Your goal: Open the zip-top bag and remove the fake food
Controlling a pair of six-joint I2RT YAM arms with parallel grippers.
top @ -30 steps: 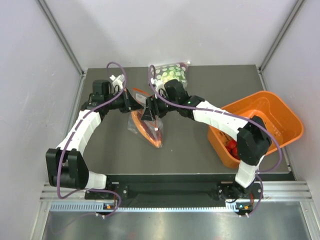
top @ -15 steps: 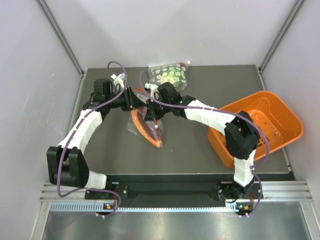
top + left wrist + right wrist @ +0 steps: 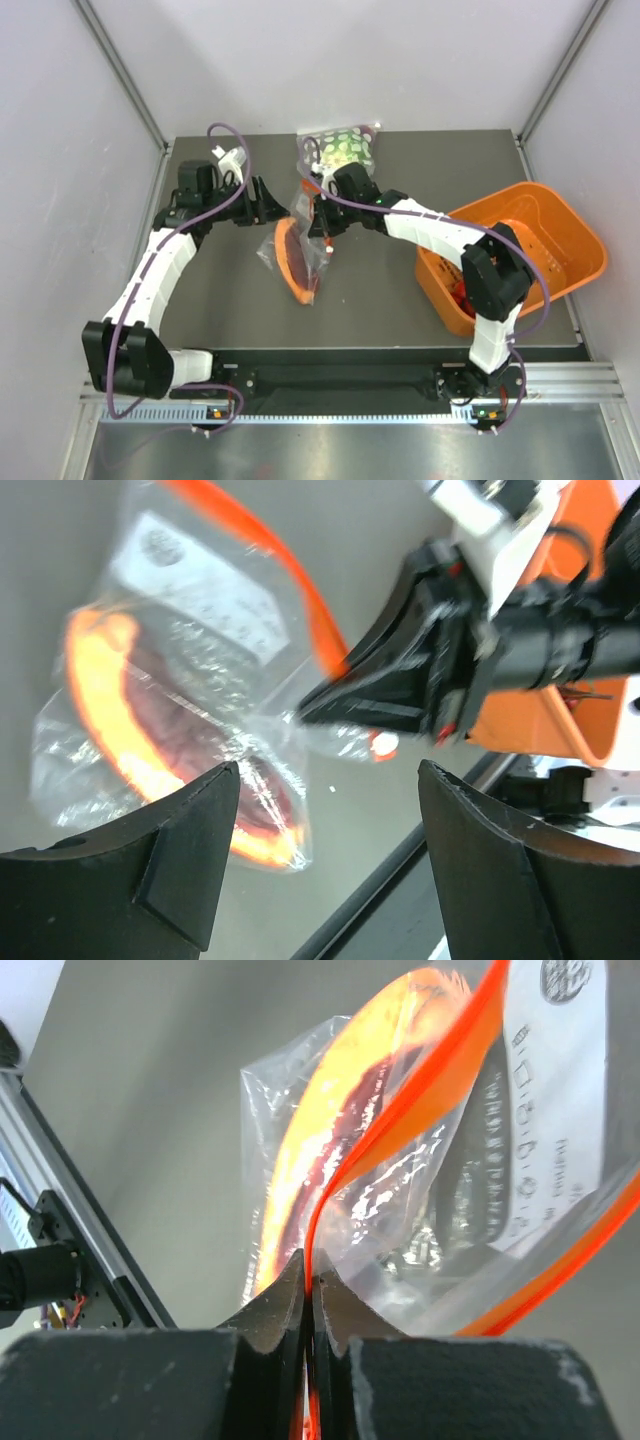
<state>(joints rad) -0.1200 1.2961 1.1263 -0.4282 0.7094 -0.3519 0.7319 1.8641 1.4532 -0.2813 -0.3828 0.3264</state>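
Note:
The zip-top bag hangs over the middle of the table, clear with an orange-red zip strip and a white label. My right gripper is shut on one side of that strip, which runs down between its closed fingers. Inside the bag lies fake food, a dark reddish-brown long piece with an orange rim. My left gripper stands open just left of the bag, touching nothing; in its wrist view the bag shows beyond the spread fingers.
A second bag with green-and-white spotted contents lies at the back of the table behind the right wrist. An orange basket sits at the right with red pieces in its near corner. Grey walls enclose three sides.
My left gripper has let go of the bag and opened wide. The right gripper has closed on the zip strip, and the bag now hangs from it.

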